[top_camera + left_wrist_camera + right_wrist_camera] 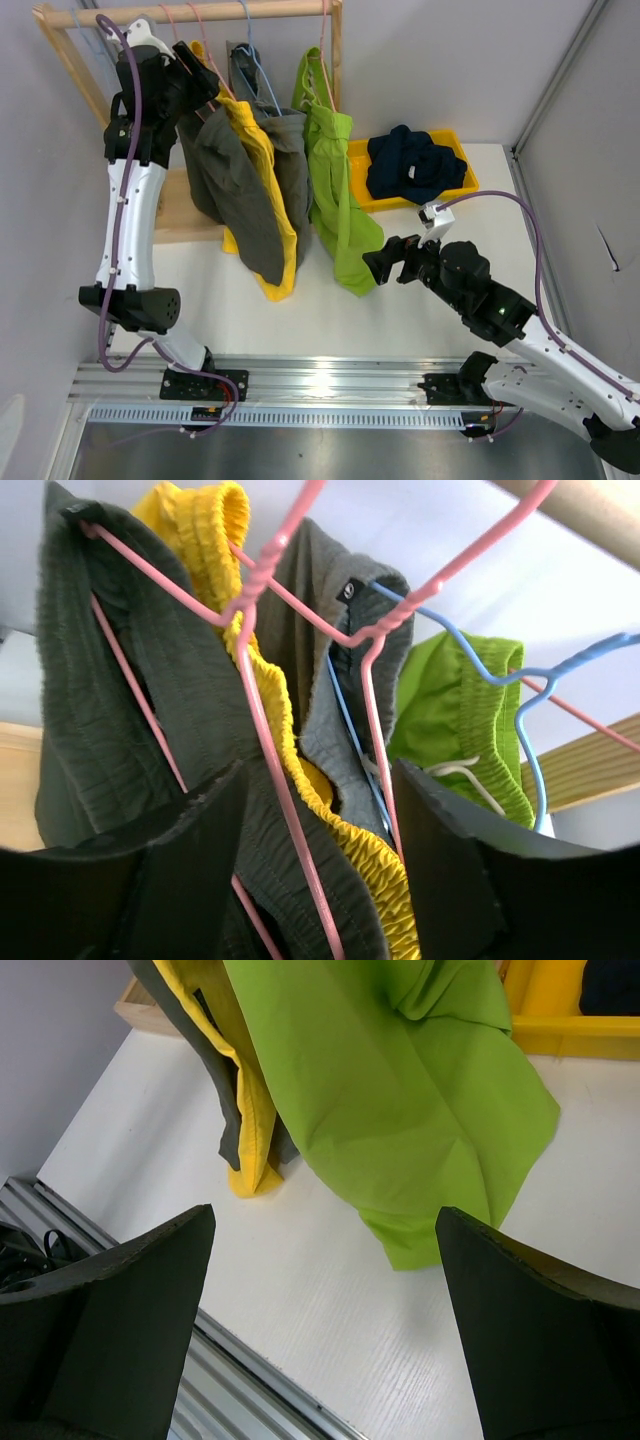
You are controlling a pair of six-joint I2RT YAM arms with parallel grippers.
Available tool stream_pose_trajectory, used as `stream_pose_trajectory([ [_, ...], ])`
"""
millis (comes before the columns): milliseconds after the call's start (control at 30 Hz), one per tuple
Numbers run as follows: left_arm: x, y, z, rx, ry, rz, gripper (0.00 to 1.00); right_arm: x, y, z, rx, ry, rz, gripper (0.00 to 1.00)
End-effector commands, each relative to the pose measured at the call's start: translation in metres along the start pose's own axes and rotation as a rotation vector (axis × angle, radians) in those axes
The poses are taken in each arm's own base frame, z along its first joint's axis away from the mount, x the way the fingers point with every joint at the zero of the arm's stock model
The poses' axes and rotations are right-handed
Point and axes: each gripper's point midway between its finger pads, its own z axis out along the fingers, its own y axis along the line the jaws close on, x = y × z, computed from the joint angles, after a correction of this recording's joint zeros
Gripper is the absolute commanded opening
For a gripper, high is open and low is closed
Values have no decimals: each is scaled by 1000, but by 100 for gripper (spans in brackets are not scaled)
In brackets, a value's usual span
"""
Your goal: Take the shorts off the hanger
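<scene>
Four shorts hang on wire hangers from a wooden rail (pixel 200 12): dark olive-grey (pixel 235 190), yellow (pixel 268 180), mid grey (pixel 292 170) and lime green (pixel 340 200). The navy blue shorts (pixel 410 160) lie in a yellow tray (pixel 465 180). My left gripper (pixel 200 75) is up at the hangers and open. In the left wrist view (pixel 320 860), a pink hanger (pixel 265 740) and the olive-grey (pixel 100 680) and yellow (pixel 200 510) waistbands sit between its fingers. My right gripper (pixel 385 260) is open and empty, well above the table by the lime green hem (pixel 400 1090).
The rack's wooden base (pixel 185 215) sits on the table at the back left. A blue hanger (pixel 530 680) holds the mid grey shorts (pixel 320 680). Walls close in on the left and right. A metal rail (pixel 320 385) runs along the table's near edge.
</scene>
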Motion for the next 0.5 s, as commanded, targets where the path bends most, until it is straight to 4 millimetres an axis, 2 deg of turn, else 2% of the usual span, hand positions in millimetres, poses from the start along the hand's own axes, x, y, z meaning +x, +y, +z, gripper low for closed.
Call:
stream_pose_trajectory([
  [0,-28,-8,-21,10,-96,9,60,-9,0,-3,-2,-37,3,99],
  [167,-25,-5,-18,-1,-90,9,50,-9,-1,-2,3,-34,4,99],
  [467,-15,-1,-5,-14,-66,10,50,-8,-4,-2,12,-33,-5,99],
])
